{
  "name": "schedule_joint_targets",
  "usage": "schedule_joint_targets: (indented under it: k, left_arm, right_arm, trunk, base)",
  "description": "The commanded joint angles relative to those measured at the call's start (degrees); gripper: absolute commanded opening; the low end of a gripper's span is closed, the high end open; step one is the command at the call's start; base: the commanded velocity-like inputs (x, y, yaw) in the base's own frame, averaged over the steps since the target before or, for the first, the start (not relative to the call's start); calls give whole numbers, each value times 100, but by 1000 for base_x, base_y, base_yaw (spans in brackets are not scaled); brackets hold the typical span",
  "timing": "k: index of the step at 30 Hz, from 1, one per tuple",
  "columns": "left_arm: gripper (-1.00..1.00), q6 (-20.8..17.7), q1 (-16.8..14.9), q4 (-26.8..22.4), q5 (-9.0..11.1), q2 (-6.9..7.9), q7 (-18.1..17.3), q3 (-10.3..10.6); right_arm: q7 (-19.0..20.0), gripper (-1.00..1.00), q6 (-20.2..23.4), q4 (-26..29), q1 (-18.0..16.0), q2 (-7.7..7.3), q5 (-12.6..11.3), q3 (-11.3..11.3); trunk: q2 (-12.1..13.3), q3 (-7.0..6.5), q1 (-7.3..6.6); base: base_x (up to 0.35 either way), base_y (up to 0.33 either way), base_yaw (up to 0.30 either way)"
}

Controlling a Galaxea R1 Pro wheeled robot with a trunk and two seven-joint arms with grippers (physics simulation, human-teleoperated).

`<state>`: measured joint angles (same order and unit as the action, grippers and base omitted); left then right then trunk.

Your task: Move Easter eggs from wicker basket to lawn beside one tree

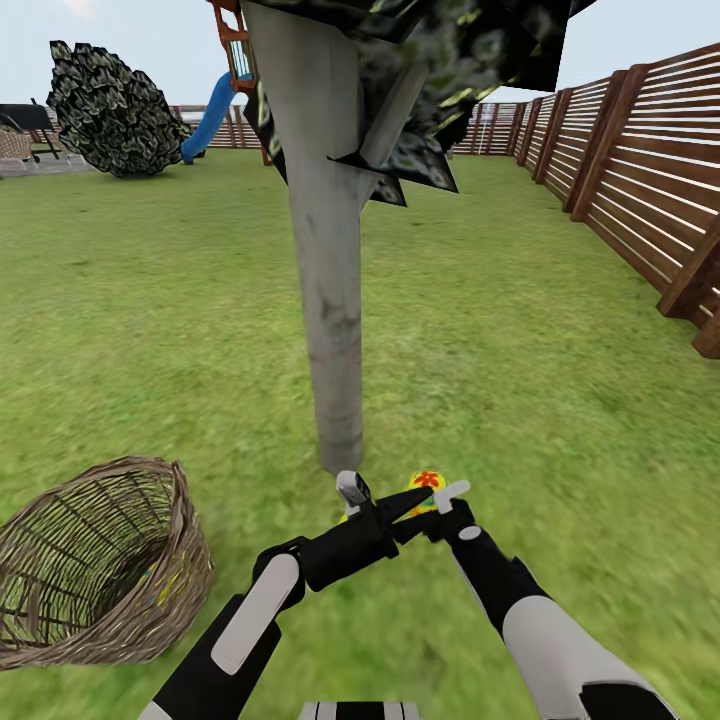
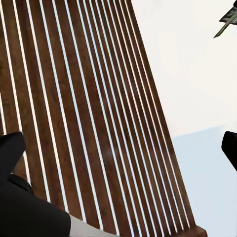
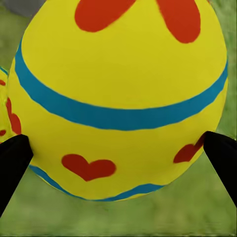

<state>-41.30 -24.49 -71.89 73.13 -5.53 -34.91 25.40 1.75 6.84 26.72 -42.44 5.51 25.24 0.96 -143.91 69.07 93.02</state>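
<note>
A yellow Easter egg (image 1: 426,481) with red hearts and blue bands sits between the fingers of my right gripper (image 1: 429,497), low over the lawn (image 1: 520,400) at the foot of the pale-grey tree (image 1: 328,300). In the right wrist view the egg (image 3: 118,98) is huge, with a dark fingertip (image 3: 14,160) at each side. The edge of a second egg (image 3: 5,116) peeks from behind it. My left gripper (image 1: 352,489) is open and empty beside the right one, aimed at fence and sky. The wicker basket (image 1: 95,560) stands tilted at lower left; a yellowish patch (image 1: 165,585) shows through its wall.
A brown slat fence (image 1: 640,170) runs along the right and the far back. A dark round bush (image 1: 110,110) and a play tower with a blue slide (image 1: 205,125) stand far off at the left. Dark angular foliage (image 1: 450,50) hangs overhead.
</note>
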Motion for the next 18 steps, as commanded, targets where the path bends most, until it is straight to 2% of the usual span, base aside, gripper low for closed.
schedule_joint_targets:
  k: [1,5,18]
  left_arm:
    - [100,-36,-3,8,34,-1,6,-2]
    - [100,-36,-3,9,37,-1,2,-11]
    - [100,-36,-1,25,34,-1,19,0]
  right_arm:
    - [18,-100,31,-112,-55,5,61,10]
    - [18,-100,5,-416,-198,3,60,10]
    - [107,-100,-36,-313,-203,1,60,3]
  trunk:
    - [-2,4,-1]
    - [-4,49,4]
    - [-22,337,37]
  base:
    - [0,0,0]
    - [0,0,0]
    - [0,0,0]
